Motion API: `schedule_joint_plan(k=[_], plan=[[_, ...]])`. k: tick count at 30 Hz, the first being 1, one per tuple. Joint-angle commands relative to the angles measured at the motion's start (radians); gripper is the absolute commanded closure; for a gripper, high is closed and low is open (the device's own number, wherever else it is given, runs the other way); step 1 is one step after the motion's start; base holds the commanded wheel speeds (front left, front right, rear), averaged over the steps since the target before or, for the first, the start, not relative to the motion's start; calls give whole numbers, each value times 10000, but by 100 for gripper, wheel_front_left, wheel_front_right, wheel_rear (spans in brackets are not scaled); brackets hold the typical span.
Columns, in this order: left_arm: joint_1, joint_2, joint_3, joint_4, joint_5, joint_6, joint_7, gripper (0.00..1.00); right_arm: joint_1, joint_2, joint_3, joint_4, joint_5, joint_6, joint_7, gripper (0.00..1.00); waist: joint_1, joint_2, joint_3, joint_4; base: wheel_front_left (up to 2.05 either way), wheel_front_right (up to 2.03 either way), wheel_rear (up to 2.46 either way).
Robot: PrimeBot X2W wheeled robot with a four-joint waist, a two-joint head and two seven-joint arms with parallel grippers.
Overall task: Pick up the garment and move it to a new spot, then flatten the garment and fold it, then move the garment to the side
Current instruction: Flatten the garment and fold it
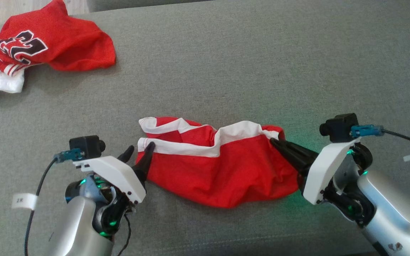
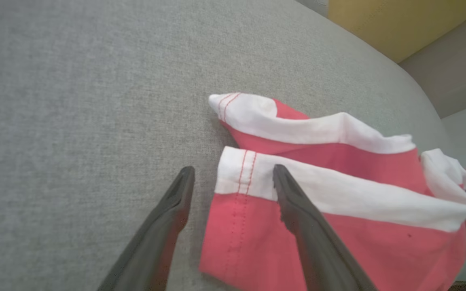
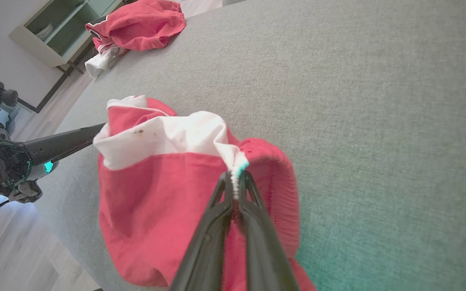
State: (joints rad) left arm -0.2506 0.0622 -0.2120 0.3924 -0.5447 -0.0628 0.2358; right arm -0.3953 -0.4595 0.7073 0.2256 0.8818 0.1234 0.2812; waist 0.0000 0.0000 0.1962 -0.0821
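Head view: the red cloth garment with a white band [image 1: 222,174] lies bunched at lower centre on the grey fabric surface [image 1: 226,64]. The right tool [image 1: 274,141] is clamped on the band's right end, probably to pull it flat. The left tool [image 1: 141,145] gapes at the left corner. A crumpled red numbered jersey [image 1: 59,42] sits upper left, well apart.

Left wrist view: the spread fingers straddle that corner; whether either touches cloth is unclear.

Right wrist view: bunched folds hide the garment's far side.

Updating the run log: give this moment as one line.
left gripper: open, straddling hem corner | right gripper: shut on red garment, opposite end | numbered red jersey: crumpled, far left | surface: grey cushion
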Motion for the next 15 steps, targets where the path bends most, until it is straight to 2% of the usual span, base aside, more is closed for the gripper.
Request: schedule_joint_plan(k=[1, 6, 15], plan=[[-458, 95, 381, -314, -194, -108, 72, 0, -287, -123, 43, -229, 83, 73, -138, 100, 0, 0, 4, 13, 0, 0, 0], [-428, 73, 387, -376, -781, -317, 396, 0, -362, -143, 108, -94, 165, 73, -234, 100, 0, 0, 16, 36, 0, 0, 0], [-537, 85, 323, -331, -1032, -411, 367, 0, -533, -124, 245, 51, 267, 73, -361, 100, 0, 0, 123, -28, 0, 0, 0]])
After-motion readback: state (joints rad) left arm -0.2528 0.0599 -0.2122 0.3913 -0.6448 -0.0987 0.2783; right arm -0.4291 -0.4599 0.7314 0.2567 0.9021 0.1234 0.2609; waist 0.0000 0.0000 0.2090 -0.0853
